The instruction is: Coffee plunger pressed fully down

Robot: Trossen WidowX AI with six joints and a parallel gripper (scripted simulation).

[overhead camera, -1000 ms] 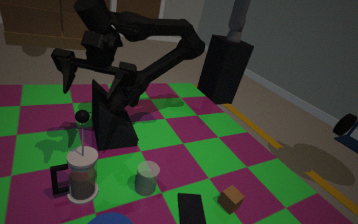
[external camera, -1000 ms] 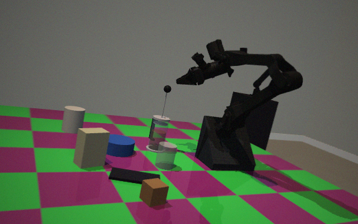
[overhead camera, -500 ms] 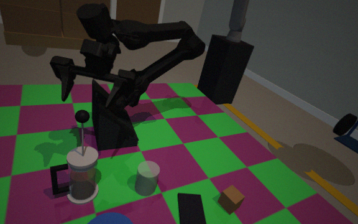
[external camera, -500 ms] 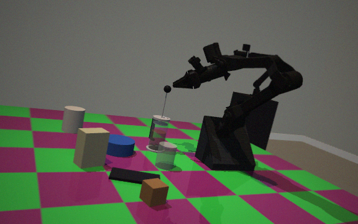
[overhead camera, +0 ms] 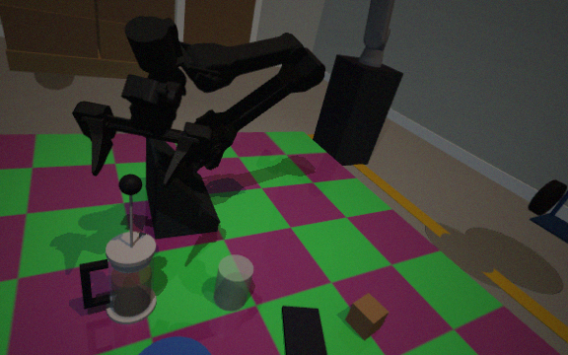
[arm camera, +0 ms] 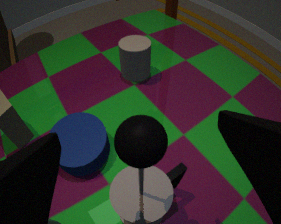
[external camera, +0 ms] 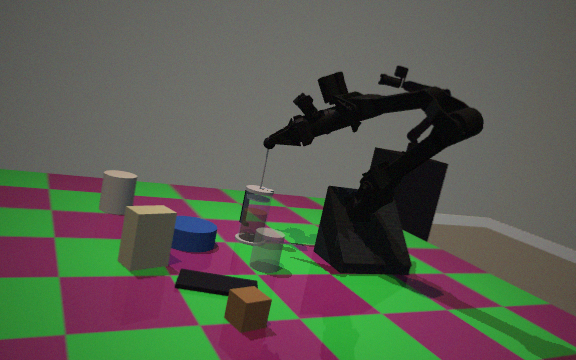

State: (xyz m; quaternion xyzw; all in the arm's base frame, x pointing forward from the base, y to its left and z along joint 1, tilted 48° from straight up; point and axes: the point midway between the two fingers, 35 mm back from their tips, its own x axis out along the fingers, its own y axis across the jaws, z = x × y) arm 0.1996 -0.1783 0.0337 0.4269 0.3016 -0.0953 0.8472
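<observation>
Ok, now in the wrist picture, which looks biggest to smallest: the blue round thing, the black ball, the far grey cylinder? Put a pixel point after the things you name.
1. Blue round thing (arm camera: 80, 140)
2. Black ball (arm camera: 141, 141)
3. Grey cylinder (arm camera: 135, 62)

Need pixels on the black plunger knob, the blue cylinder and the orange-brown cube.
black plunger knob (overhead camera: 130, 184) (external camera: 269, 143) (arm camera: 141, 141): all views, ball
blue cylinder (external camera: 194, 234) (arm camera: 80, 140): exterior, side; wrist, top
orange-brown cube (external camera: 246, 310): exterior, side
</observation>
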